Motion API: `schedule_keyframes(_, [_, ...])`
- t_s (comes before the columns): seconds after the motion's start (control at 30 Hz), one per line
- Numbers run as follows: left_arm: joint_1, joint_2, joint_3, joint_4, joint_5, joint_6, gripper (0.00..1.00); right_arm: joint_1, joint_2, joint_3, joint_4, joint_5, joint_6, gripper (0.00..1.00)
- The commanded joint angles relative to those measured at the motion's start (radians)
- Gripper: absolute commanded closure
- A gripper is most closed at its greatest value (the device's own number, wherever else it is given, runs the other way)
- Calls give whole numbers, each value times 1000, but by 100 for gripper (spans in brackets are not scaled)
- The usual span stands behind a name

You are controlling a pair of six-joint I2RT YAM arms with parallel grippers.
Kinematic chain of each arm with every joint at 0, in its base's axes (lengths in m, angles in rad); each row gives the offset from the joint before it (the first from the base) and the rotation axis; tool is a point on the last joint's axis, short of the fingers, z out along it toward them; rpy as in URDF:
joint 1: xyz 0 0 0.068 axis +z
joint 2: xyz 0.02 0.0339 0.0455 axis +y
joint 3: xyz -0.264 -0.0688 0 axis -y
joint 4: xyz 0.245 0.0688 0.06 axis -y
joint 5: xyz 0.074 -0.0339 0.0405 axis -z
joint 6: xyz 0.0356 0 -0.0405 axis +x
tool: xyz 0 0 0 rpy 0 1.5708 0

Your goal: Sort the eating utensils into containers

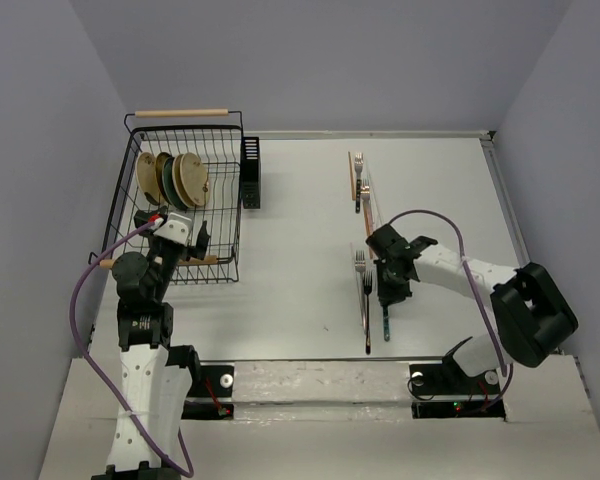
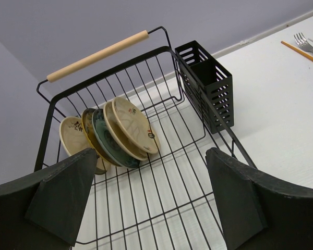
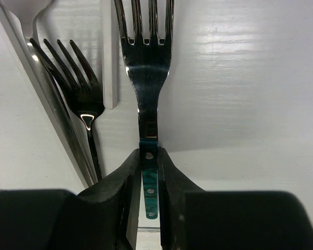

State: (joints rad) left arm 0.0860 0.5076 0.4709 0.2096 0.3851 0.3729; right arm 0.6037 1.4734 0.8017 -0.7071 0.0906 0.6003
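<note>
Right gripper (image 3: 149, 182): jaws are clamped on the handle of the teal-handled fork (image 3: 146, 78), low centre of the right wrist view, centre right overhead.
Main risk: only thin handle edges are pinched, so the fork may swivel or be dropped when lifted.
Lesser risk: the dark fork (image 3: 81, 86), just beside at left, may be nudged.
Dish rack (image 2: 96, 56): upper left, plates (image 2: 128, 130) stood inside.
Left gripper (image 2: 151, 208): jaws wide apart, nothing held, above the rack; the approach may be crowded.
Caddy (image 2: 208, 86): against the rack's right side, well apart from the fork.
Chopstick (image 2: 301, 53): upper right.
</note>
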Motion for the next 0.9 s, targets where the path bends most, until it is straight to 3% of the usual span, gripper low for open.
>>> schedule_keyframes(0.0, [-5,-4,-11,36,0,6,1,8,-99,40,-48,90,19,100])
schedule_keyframes(0.2, [-3,38,11,30,-35,8,1,8,-317,177,-22,107,-65,100])
schedule_keyframes(0.33, [-5,74,40,24,-54,18,1,8,-401,260,193,74,-235,100])
schedule_keyframes(0.47, [-3,133,77,24,-69,26,1,8,-349,352,574,28,-393,100])
schedule_keyframes(0.57, [-5,184,103,16,-77,26,1,8,-181,485,844,-75,-503,100])
schedule_keyframes(0.63, [-3,206,135,11,-81,20,1,8,-1,627,1007,-222,-533,100])
schedule_keyframes(0.73, [-5,249,164,17,-98,18,1,8,266,890,1144,-395,-499,100])
schedule_keyframes(0.87, [-3,302,190,33,-132,23,1,8,612,1290,1180,-469,-474,100])
